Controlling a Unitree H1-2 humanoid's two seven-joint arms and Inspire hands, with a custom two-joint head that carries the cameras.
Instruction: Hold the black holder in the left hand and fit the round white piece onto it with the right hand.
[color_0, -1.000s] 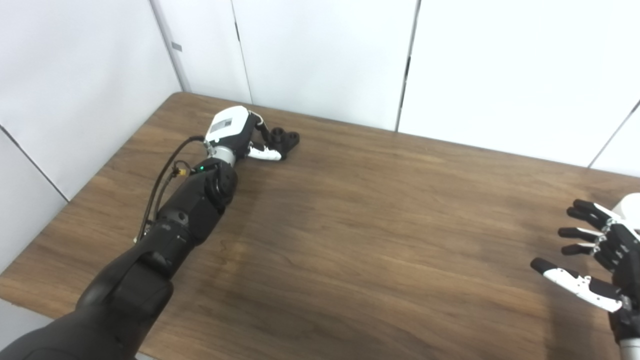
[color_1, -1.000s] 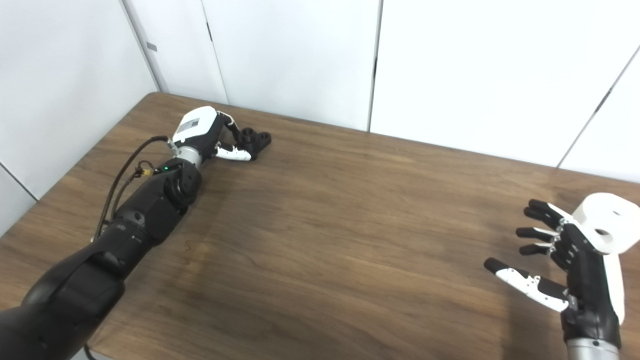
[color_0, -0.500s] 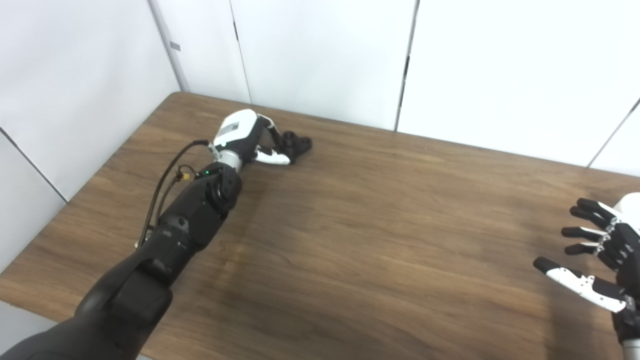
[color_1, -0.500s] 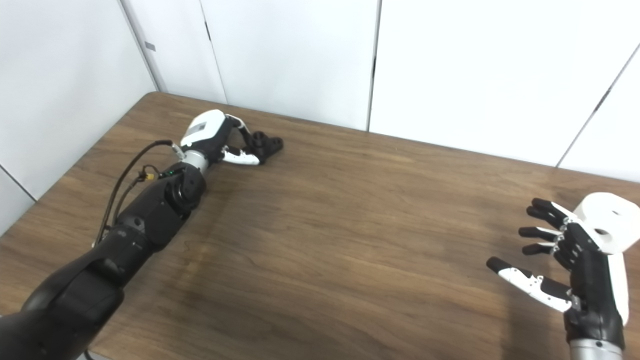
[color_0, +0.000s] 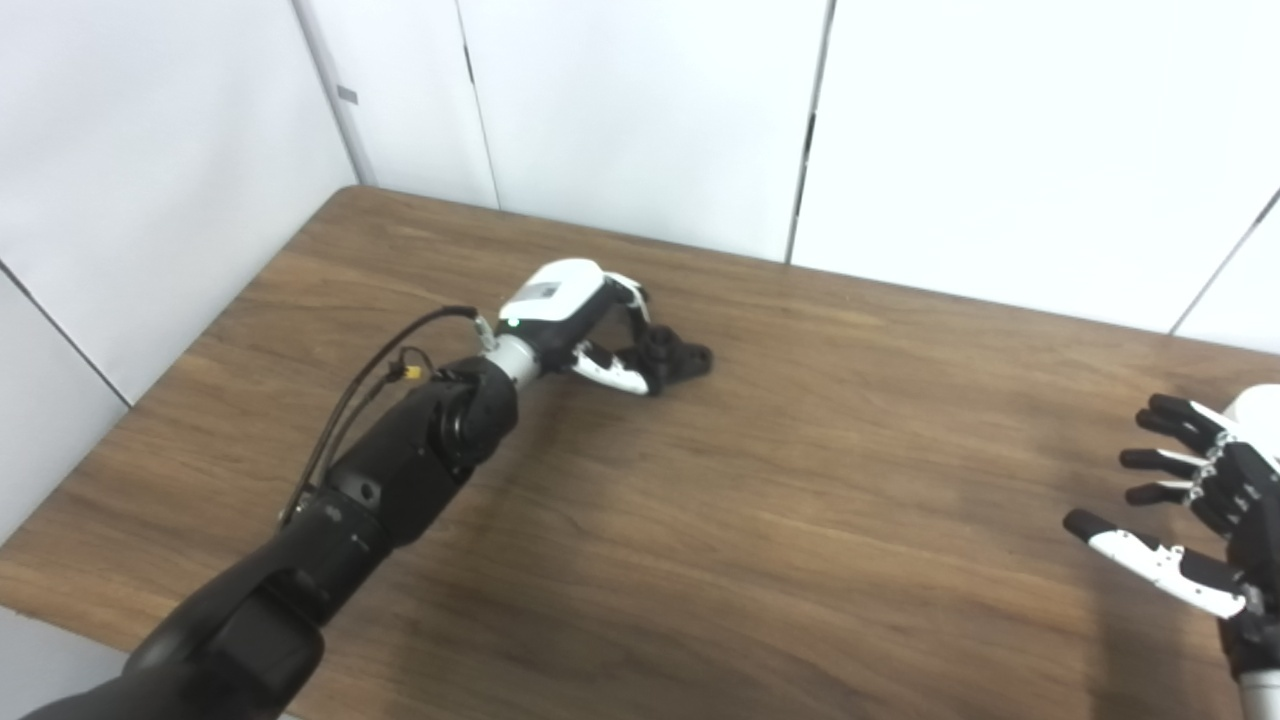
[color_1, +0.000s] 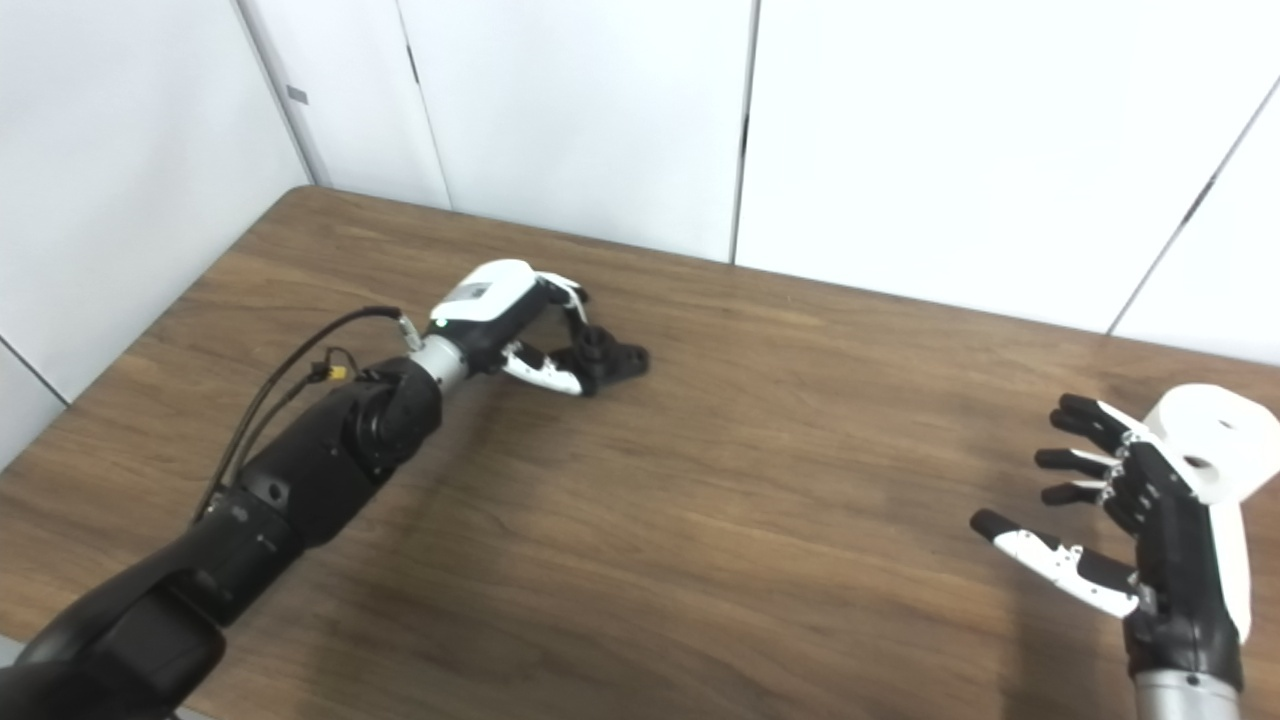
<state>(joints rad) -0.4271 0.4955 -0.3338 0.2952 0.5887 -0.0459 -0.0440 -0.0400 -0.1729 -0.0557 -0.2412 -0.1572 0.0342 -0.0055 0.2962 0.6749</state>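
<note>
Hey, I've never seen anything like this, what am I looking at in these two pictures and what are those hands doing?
Both pictures come from two cameras side by side on a humanoid robot's head, looking down at a brown wooden table, so they show one scene from slightly different spots. The two dark arms entering from the bottom are the robot's own. Its left hand, white-backed with black fingers, is closed on a small black plastic holder, low against the tabletop. Its right hand has spread fingers and holds nothing. Just beyond it is a round white piece with a hole, near the table's right edge. White wall panels stand behind.
</note>
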